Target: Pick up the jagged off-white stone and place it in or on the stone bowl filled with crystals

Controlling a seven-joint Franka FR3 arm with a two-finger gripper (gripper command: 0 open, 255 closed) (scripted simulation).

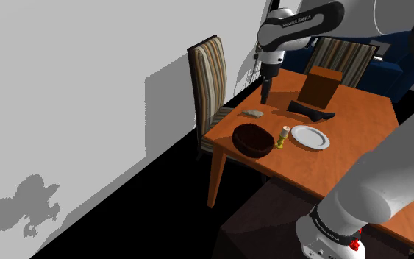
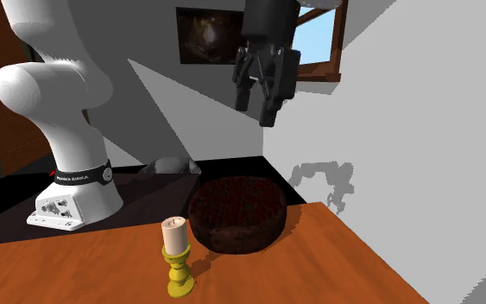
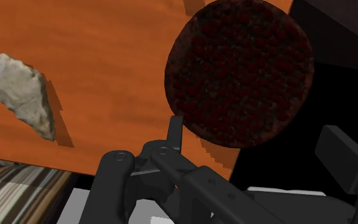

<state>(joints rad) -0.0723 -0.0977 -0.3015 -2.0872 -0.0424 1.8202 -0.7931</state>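
- My jaws hang released, with nothing between them, high above the far left part of the orange-brown wooden counter in the shoulder view.
- The jagged off-white stone lies flat on the counter close to its left edge. It is apart from the dark round stone bowl heaped with dark red crystals, which sits nearer, by the counter's corner.
- I judge the step in hand to be the reach. I should shift over the stone, turn so the jaws span its narrow width rather than its long pointed axis, then descend straight.
- The stone looks thin and uneven, so I would close low on its thicker middle. The tapered ends could squirt out.
- In the second exterior view the bowl screens the counter beyond it.
- In the wrist view my own hand covers the counter beneath me, the bowl's rim is cut off, and the stone's thickness is hard to judge from above.
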